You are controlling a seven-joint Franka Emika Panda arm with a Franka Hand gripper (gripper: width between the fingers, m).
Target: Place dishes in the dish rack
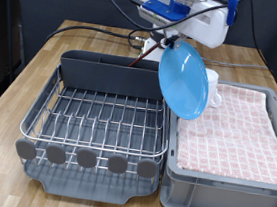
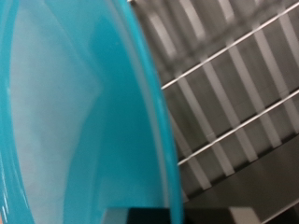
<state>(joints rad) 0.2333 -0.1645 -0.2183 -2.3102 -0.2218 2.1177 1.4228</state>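
A round light-blue plate [image 1: 184, 81] hangs on edge in the air, above where the dish rack [image 1: 39, 110] meets the grey bin. My gripper [image 1: 172, 39] is shut on the plate's upper rim. In the wrist view the plate [image 2: 75, 112] fills most of the picture, with the rack's wires [image 2: 234, 103] to the right of it. A white mug [image 1: 212, 89] stands behind the plate at the bin's far corner, partly hidden. A thin reddish-brown piece [image 1: 146, 50], possibly the wooden spoon, sticks up out of the rack's dark grey caddy [image 1: 102, 71].
To the exterior view's right of the rack stands a grey plastic bin [image 1: 220, 183] lined with pink checked cloth [image 1: 234, 127]. Black cables [image 1: 87, 29] lie on the wooden table behind the rack. The robot's white base [image 1: 203, 20] is at the top.
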